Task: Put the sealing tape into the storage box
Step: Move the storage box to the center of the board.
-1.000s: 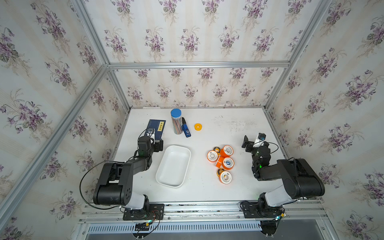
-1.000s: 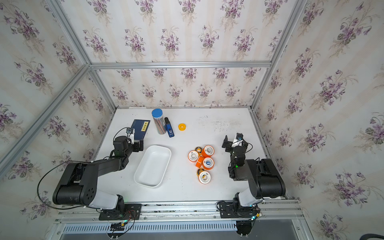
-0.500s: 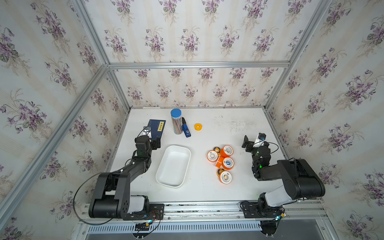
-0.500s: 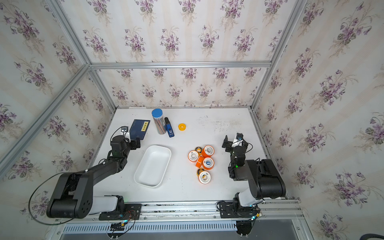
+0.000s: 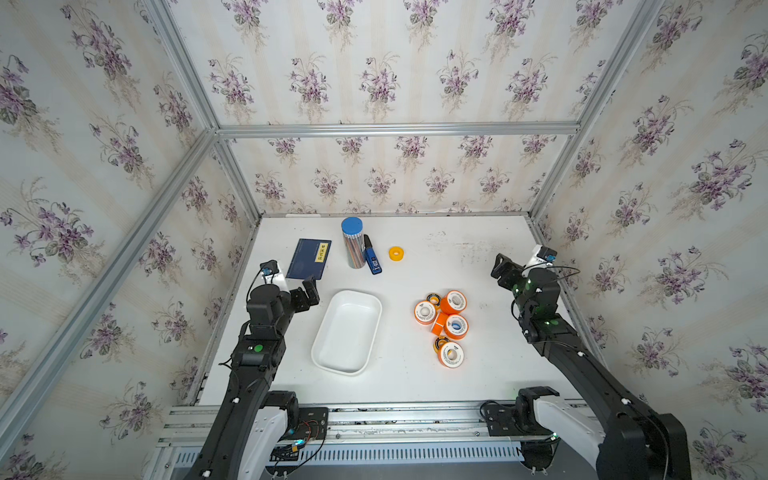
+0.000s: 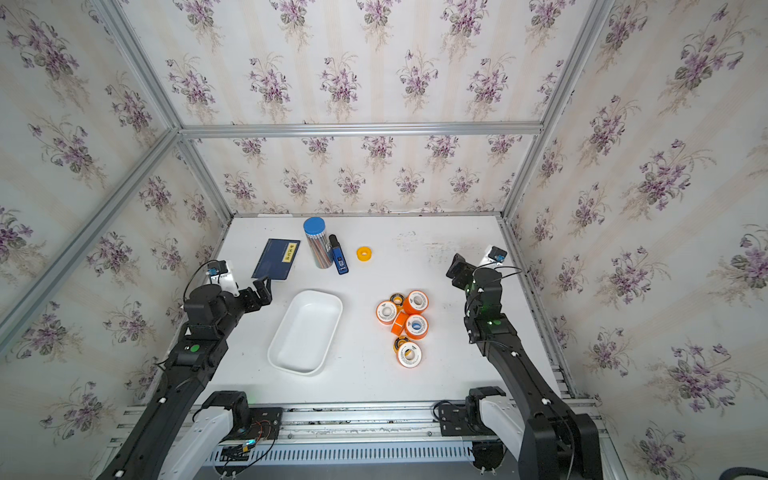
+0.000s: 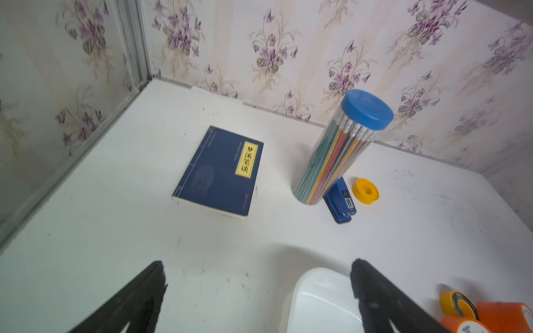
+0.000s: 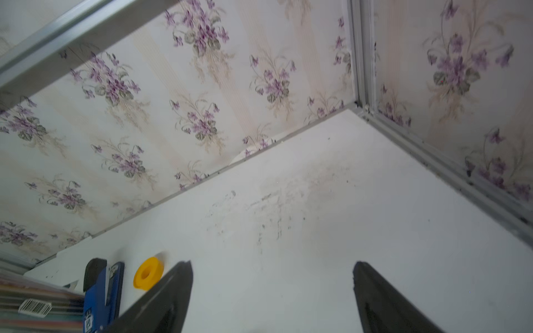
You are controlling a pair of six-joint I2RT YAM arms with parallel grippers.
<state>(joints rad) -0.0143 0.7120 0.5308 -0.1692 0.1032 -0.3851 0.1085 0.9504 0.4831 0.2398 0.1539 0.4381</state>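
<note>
nothing picked yet; both arms poised over the surface (image 5: 478, 374)
left jaws and right jaws gape wide, both empty; sealing tape (image 5: 442, 320) lies clustered beside the empty storage box (image 5: 347, 332); next, the right arm likely must drop onto a spool; clear lane between, box rim low

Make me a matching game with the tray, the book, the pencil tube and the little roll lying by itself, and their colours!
Things:
1. tray
2. book
3. pencil tube
4. lone roll

Colours:
A. yellow
B. white
C. dark blue with a yellow label
D. see-through with a blue lid

Pairs: 1-B, 2-C, 3-D, 4-A
</note>
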